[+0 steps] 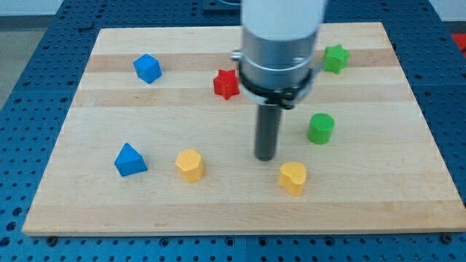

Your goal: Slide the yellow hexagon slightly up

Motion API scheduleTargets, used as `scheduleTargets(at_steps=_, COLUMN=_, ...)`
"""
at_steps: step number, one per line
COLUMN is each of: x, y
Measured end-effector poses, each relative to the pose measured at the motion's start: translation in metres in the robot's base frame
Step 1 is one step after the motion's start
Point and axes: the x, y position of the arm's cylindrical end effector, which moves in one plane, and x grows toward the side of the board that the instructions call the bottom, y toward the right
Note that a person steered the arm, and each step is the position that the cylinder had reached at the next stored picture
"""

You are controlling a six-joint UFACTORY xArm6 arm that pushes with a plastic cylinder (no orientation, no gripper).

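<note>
Seven blocks sitting on the board, rod tip hovering between yellow hexagon at lower centre-left and yellow heart, touching neither, no pincer fitted.

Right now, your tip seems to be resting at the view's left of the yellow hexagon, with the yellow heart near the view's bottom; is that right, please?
Not quite. In the camera view, my tip is at the view's right of the yellow hexagon, clear of it, not at its left. The yellow heart does sit near the view's bottom, just below and to the right of my tip.
</note>
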Motion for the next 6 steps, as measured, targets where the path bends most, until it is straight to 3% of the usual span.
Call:
scheduleTargets(at_steps=2, x=0.053, y=-0.041)
scheduleTargets(at_steps=4, x=0.056, y=-0.114)
scheduleTargets(at_steps=6, x=0.054, y=-0.109)
